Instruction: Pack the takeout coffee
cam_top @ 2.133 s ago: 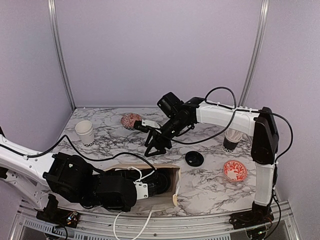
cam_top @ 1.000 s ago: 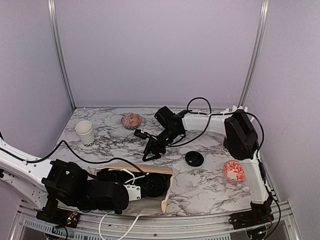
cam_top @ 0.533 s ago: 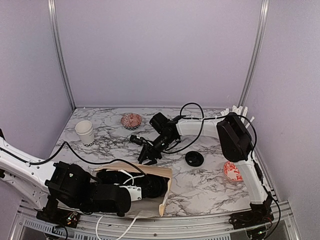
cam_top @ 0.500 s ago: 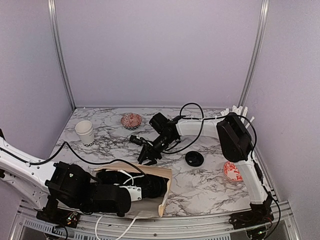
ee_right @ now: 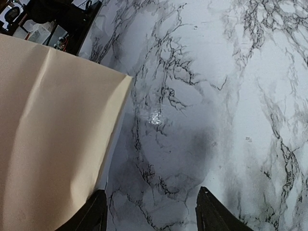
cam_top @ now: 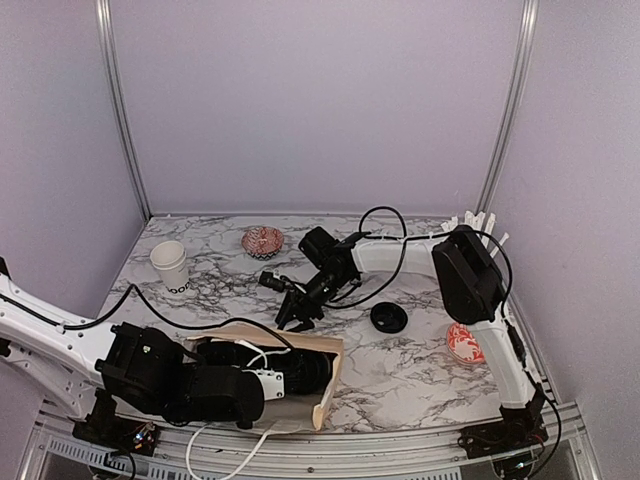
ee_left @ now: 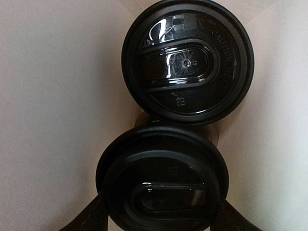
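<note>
Right hand (ee_right: pixel 153 214), drawn closer to the paper bag (ee_right: pixel 48 120), hovers open over the counter (ee_right: pixel 231 72); left hand (ee_left: pixel 161 221), inside the bag, grips near cup (ee_left: pixel 162 178) beside far cup (ee_left: pixel 187 60).

Two black-lidded cups (ee_left: pixel 187 60) touch inside the bag (ee_left: pixel 57 96) (a lidless white cup (cam_top: pixel 170 266) stands apart).

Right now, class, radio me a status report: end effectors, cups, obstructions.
Left end effector in bag, fingers flanking near cup, grip hidden. Far cup packed beside it. Right end effector open, empty, by bag. Open cup, loose lid out.
</note>
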Controlling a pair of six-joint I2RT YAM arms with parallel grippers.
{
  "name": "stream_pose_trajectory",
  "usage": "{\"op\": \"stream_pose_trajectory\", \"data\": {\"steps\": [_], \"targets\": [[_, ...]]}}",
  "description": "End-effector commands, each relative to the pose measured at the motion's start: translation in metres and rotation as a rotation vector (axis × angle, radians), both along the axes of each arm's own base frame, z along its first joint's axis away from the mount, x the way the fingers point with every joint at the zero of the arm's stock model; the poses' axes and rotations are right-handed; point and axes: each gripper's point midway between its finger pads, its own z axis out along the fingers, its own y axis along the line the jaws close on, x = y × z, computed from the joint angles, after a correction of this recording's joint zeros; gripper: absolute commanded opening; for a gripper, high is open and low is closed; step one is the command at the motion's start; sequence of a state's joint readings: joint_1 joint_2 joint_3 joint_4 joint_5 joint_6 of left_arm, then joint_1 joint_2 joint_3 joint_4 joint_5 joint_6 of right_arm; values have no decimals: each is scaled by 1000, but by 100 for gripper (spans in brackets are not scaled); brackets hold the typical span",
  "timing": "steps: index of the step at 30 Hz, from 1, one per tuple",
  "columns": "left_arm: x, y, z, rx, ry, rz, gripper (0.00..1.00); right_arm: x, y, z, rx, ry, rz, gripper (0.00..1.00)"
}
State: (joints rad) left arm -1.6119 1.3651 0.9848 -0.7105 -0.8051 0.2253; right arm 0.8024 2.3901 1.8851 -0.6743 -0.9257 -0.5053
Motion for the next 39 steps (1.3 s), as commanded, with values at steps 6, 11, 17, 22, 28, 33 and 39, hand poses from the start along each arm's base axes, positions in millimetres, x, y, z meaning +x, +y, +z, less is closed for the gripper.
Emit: {"op": "stream_pose_trajectory", "data": {"steps": [6,11,17,22,28,33,39], "targets": [[-10,-1,-17,-5,304,30,56,57,-43,56,22,-70,-124,66],[-5,-3,-15,9,399,63,55,68,-78,93,31,-120,-171,66],[-2,-12,-17,27,475,79,56,50,-102,122,44,-197,-167,67],[2,-23,-20,49,543,122,56,28,-111,139,76,-170,-130,67],[-7,-44,-17,29,653,151,57,12,-121,149,98,-149,-102,67],[5,-38,-42,134,624,205,58,12,-126,149,92,-150,-107,66],[20,-44,-49,153,610,224,58,11,-130,149,93,-144,-110,67]]}}
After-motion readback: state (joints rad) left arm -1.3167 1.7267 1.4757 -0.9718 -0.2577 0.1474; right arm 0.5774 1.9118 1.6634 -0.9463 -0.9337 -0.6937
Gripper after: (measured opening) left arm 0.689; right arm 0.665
